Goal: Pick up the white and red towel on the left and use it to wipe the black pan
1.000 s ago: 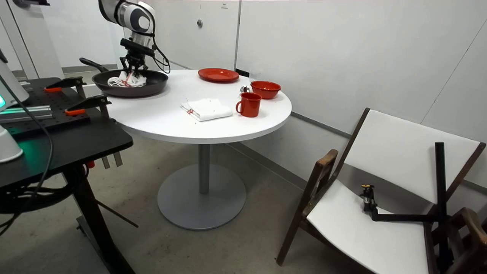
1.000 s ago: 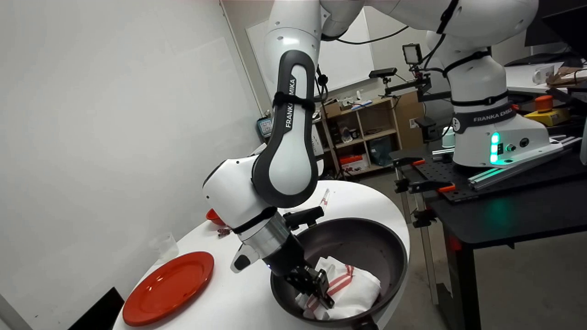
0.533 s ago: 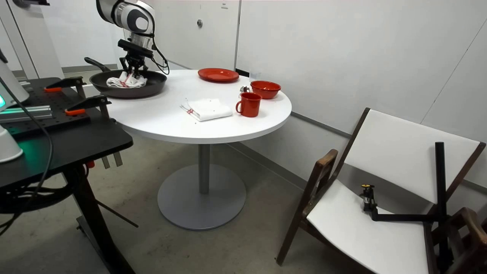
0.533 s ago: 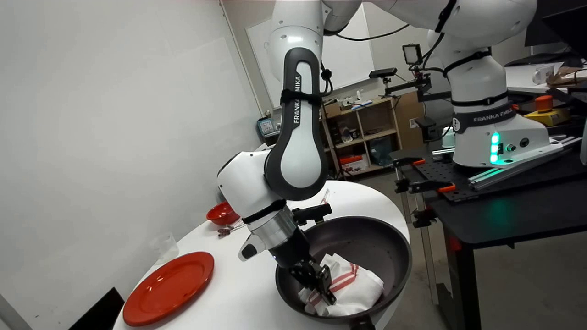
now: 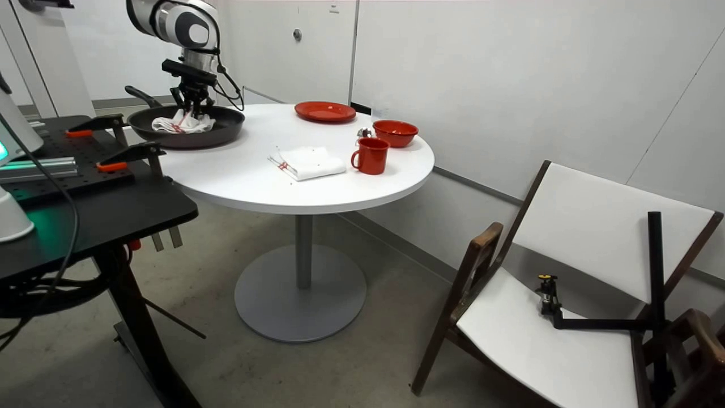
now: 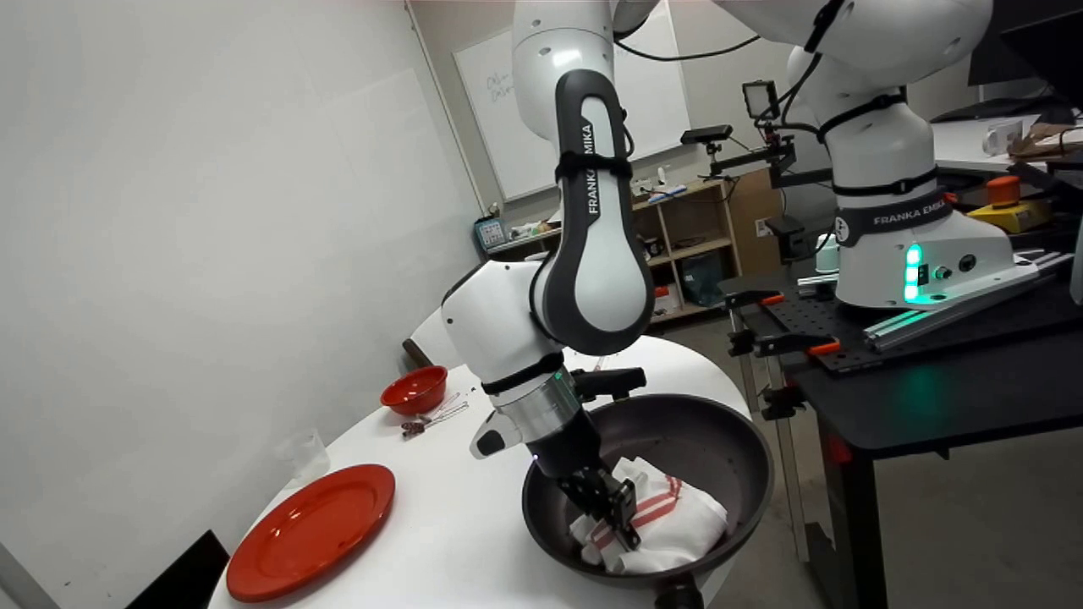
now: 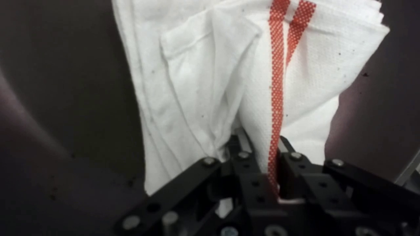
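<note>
The white towel with red stripes (image 5: 175,123) lies bunched inside the black pan (image 5: 187,141). In an exterior view the towel (image 6: 677,529) covers the near part of the floor of the pan (image 6: 689,440). My gripper (image 6: 628,534) points down into the pan, its fingers closed on a towel fold. In the wrist view my gripper (image 7: 262,141) pinches a striped ridge of the towel (image 7: 203,82) between both fingers. Dark pan floor (image 7: 82,98) with small specks shows on both sides. The towel's underside is hidden.
The round white table (image 5: 255,187) also bears a second folded white towel (image 5: 308,164), a red mug (image 5: 372,156), a red bowl (image 5: 395,136) and a red plate (image 5: 324,111). Metal utensils (image 6: 436,420) lie by the bowl. The pan handle (image 5: 143,96) points roughly along the edge of the black robot table (image 5: 141,209).
My gripper and the held towel have moved left in one exterior view and right in the other. The pan has slid a little the same way. The grip looks unchanged.
</note>
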Action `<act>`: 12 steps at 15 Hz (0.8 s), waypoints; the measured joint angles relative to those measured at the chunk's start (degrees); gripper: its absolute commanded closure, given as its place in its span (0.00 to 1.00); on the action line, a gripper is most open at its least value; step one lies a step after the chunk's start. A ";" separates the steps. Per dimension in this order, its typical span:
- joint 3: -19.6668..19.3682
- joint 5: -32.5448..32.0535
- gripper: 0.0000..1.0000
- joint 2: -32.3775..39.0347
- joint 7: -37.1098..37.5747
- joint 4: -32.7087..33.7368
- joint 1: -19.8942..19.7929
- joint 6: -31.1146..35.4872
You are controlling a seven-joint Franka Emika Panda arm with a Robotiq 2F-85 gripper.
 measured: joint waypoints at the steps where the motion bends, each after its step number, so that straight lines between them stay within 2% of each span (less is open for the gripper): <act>1: -0.25 -0.05 0.95 -0.62 0.79 -1.37 0.22 1.36; 7: -1.86 -0.11 0.95 -3.62 4.91 -7.78 1.67 7.17; 12: -2.87 -0.12 0.95 -5.58 7.64 -11.85 2.65 9.34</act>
